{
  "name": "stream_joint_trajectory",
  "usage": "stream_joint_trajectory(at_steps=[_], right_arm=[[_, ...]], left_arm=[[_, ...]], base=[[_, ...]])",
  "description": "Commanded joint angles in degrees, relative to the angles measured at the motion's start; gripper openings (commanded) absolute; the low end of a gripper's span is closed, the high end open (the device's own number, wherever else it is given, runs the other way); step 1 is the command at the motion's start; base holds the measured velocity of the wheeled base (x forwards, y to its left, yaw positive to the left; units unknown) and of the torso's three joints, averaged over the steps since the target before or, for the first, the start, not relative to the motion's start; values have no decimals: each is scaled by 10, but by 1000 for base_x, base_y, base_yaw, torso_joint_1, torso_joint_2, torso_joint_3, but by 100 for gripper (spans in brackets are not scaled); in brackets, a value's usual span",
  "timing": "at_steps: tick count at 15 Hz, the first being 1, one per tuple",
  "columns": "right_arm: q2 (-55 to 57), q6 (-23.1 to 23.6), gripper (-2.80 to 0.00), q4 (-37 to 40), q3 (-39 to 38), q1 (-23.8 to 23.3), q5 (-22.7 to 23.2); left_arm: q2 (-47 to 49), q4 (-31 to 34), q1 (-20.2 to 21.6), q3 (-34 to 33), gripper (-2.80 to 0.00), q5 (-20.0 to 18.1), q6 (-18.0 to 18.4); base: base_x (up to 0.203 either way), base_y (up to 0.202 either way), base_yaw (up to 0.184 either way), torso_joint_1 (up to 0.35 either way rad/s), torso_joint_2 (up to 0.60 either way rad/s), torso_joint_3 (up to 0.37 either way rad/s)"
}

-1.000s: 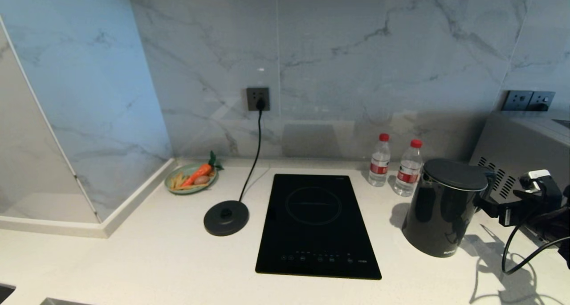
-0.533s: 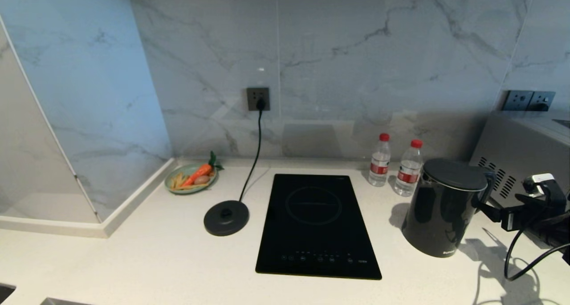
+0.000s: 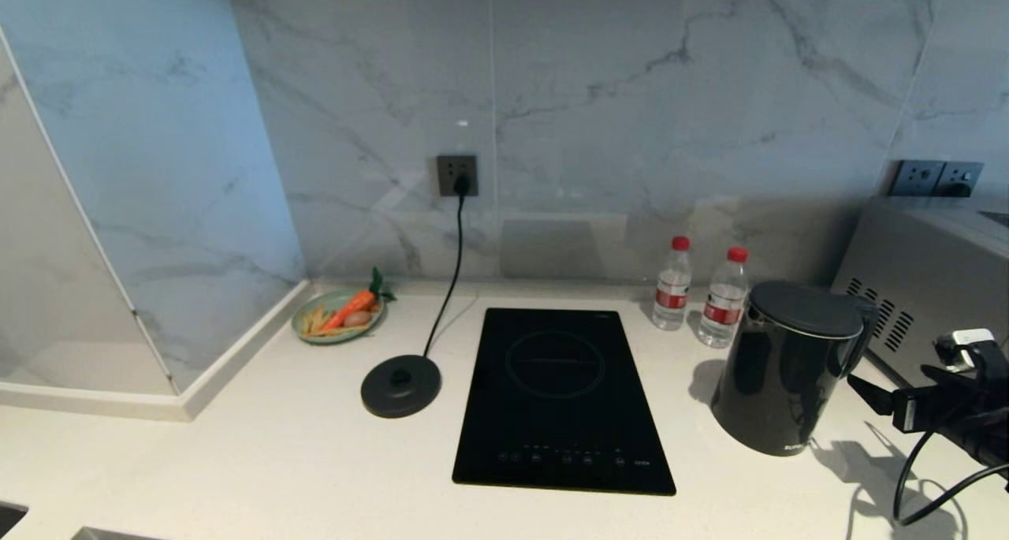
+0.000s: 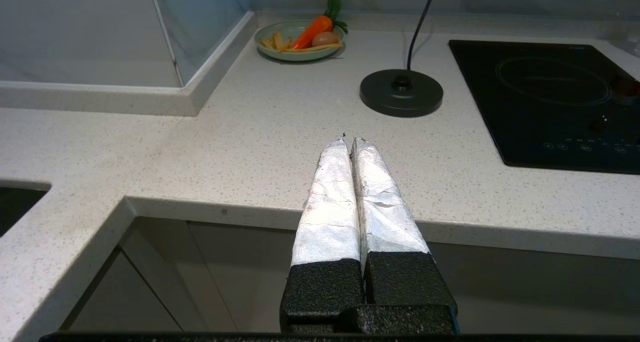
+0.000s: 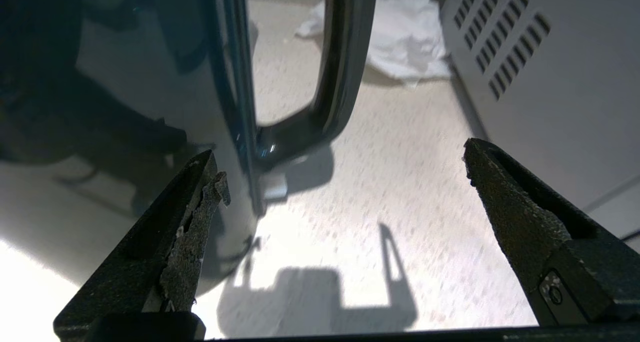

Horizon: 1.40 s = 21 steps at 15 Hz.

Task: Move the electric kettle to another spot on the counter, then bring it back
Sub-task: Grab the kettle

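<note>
Leftmost, our left gripper (image 4: 348, 141) hangs parked off the front edge of the white speckled stone desk (image 3: 260, 461), jaws pressed together on nothing; we judge it idle because the kettle sits far out of its reach. Along the back wall a green plate of carrot and other food (image 3: 337, 314) sits in the corner, out of the way. Next comes the flat round black base disc (image 3: 400, 385), its cord running up to the wall socket (image 3: 457, 175); it stands bare, which we read as the kettle's home spot and the place it must come back to. Beside it lies the flat black glass cooktop panel (image 3: 561, 398), and behind its right corner stand two clear water bottles with red caps (image 3: 698, 294).

To their right the tall glossy black electric kettle (image 3: 788, 366) stands upright on the desk, well apart from its base and close to the grey vented appliance (image 3: 930, 280). Its loop handle (image 5: 345, 67) faces right, towards our right gripper (image 3: 875, 390), which suits a grasp from that side. That gripper sits just beside the handle without touching it, jaws spread wide and holding nothing, as the right wrist view shows. So we judge the outward move done, with the return trip to the base not yet begun.
</note>
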<state>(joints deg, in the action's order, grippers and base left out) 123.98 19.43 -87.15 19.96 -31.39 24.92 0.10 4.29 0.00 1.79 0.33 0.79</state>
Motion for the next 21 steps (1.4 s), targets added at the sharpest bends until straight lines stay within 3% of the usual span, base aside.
stream_joint_trajectory(at_steps=[1,6,9,14,17,21], right_arm=[[-7,-1,0,-5,-10,-19,11],[-60,-15,0,-5,-23,-91,133],[-53,-13,0,-5,-19,-117,150],[10,-14,0,-3,90,-161,158],[44,-16,0,39,151,-167,162],[41,-12,0,41,147,-159,180]], left_arm=[[0,1,0,0,-280,1,0],[0,0,0,0,-280,1,0],[0,0,0,0,-280,0,0],[0,0,0,0,-280,0,0],[0,0,0,0,-280,1,0],[0,0,0,0,-280,0,0]], base=[[0,0,0,0,0,0],[0,0,0,0,0,0],[0,0,0,0,0,0],[0,0,0,0,0,0],[0,0,0,0,0,0],[0,0,0,0,0,0]])
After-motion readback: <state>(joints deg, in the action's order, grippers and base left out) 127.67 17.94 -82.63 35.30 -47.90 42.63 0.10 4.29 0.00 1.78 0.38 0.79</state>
